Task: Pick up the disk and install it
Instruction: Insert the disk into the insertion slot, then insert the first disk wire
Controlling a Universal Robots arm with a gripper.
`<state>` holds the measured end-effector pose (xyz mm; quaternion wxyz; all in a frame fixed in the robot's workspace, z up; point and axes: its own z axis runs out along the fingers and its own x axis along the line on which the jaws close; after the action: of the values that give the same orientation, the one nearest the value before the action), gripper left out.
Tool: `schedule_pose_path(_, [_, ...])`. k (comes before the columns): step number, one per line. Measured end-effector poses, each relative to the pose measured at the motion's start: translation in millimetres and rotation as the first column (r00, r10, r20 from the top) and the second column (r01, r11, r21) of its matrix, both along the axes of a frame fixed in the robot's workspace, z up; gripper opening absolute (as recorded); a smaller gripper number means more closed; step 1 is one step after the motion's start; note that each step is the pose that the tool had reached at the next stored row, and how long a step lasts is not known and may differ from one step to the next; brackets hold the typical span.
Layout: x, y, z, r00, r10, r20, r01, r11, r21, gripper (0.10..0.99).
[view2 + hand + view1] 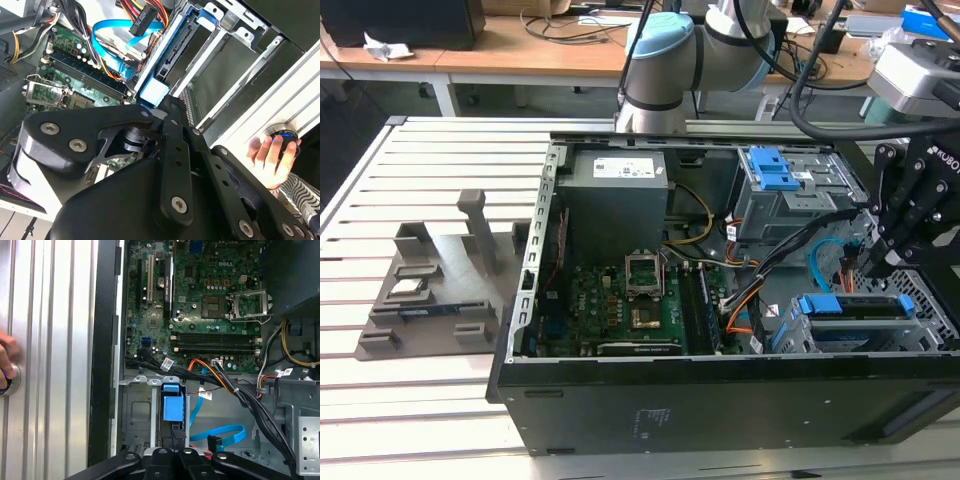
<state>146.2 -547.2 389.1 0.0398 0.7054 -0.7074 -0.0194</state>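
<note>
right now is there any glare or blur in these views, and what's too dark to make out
Exterior view: even room light, the computer case front panel reads as a dark mass. Second wrist view: the gripper linkage up close is soft and black, and glare whitens the metal rail beside a hand. First wrist view: the slatted table is bright, the motherboard sharp.

Disk [855, 306] in drive bay [790, 330] — claw [880, 268] above

surface: slatted metal table [440, 160] | on it: open computer case [620, 410]; grey fixture [440, 290]
</note>
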Motion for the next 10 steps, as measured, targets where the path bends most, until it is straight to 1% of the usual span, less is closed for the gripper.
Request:
schedule_pose_path(4, [0.0,0.0,-0.1,1.0,0.0,0.0,0.0,1.0,0.0,0.106])
schedule_pose_path(5, [2.0,0.2,-0.5,1.0,0.0,0.0,0.0,1.0,0.0,0.106])
schedule_pose_path(6, [7.1,1.6,-0.8,1.0,0.0,-0.0003,0.0,1.0,-0.002,0.106])
schedule_pose_path(7, [16.0,5.1,-2.1,1.0,0.0,-0.0015,0.0,1.0,-0.004,0.106])
schedule_pose_path(9, [32.4,14.7,-8.1,1.0,0.0,-0.0042,0.0,1.0,-0.007,0.106])
schedule_pose_path(10, [39.2,19.2,-11.3,1.0,0.0,-0.0052,0.0,1.0,-0.007,0.106])
